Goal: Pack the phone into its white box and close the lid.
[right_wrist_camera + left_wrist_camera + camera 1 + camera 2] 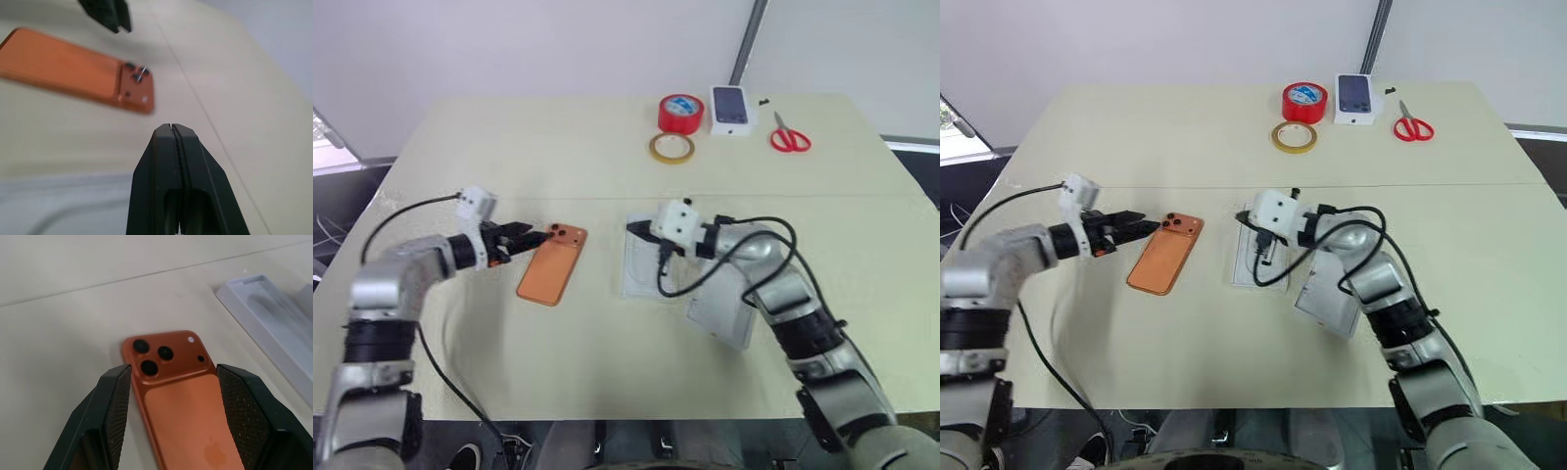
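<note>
Lying flat and back-up at nine o'clock of the box (641, 262), the phone (551, 267) looks stiff and slick, best pinched across its long edges by the released left gripper (172, 396), whose fingers hang in the air beside its camera end, the right gripper (172, 128) clenched empty.

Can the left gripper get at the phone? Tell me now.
Probably yes. The left gripper is open, its fingers in the air beside the phone's camera end, with nothing between them.
</note>
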Controlling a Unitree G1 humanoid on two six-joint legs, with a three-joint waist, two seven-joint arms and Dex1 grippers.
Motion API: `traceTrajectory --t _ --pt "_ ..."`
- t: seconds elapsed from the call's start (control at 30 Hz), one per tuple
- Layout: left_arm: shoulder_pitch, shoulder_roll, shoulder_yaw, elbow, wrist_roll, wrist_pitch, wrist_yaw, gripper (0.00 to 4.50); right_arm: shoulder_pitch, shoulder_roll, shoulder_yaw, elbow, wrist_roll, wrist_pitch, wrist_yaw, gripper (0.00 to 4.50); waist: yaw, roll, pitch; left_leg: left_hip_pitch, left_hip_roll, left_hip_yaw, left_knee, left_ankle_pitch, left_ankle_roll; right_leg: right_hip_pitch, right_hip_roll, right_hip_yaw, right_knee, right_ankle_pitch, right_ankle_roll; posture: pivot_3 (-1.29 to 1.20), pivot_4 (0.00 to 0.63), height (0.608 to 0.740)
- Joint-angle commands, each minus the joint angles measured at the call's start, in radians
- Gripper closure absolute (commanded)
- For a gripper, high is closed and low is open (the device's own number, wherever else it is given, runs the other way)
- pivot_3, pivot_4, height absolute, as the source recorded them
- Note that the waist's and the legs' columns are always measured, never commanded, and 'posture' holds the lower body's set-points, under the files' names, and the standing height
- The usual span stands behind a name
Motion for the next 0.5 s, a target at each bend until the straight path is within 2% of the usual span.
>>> traceTrajectory --t 0.03,0.27,0.5 --pt "-0.088 0.022 0.002 0.143 0.012 0.102 0.013 1.58 -0.073 0.079 0.081 0.062 -0.061 -0.005 -0.033 4.47 0.002 0.0 0.0 0.0 0.0 0.0 0.0 0.0 0.0 0.0 0.0 0.0 0.001 0.0 0.0 0.0 0.15 0.74" --pt "-0.158 0.018 -0.089 0.232 0.017 0.241 -0.065 1.58 -0.19 0.156 0.226 0.25 -0.167 0.085 0.027 4.47 0.004 -0.002 0.0 0.0 -0.003 0.0 0.002 0.0 0.0 -0.002 -0.001 0.0 0.007 0.0 0.0 0.0 0.15 0.74" --pt "-0.138 0.025 -0.206 0.24 0.041 0.295 -0.156 1.58 -0.195 0.18 0.271 0.29 -0.19 0.124 0.085 4.47 -0.001 -0.001 0.0 0.0 -0.003 0.0 0.002 0.0 0.0 -0.003 -0.001 0.0 0.008 0.0 0.0 0.0 0.15 0.74"
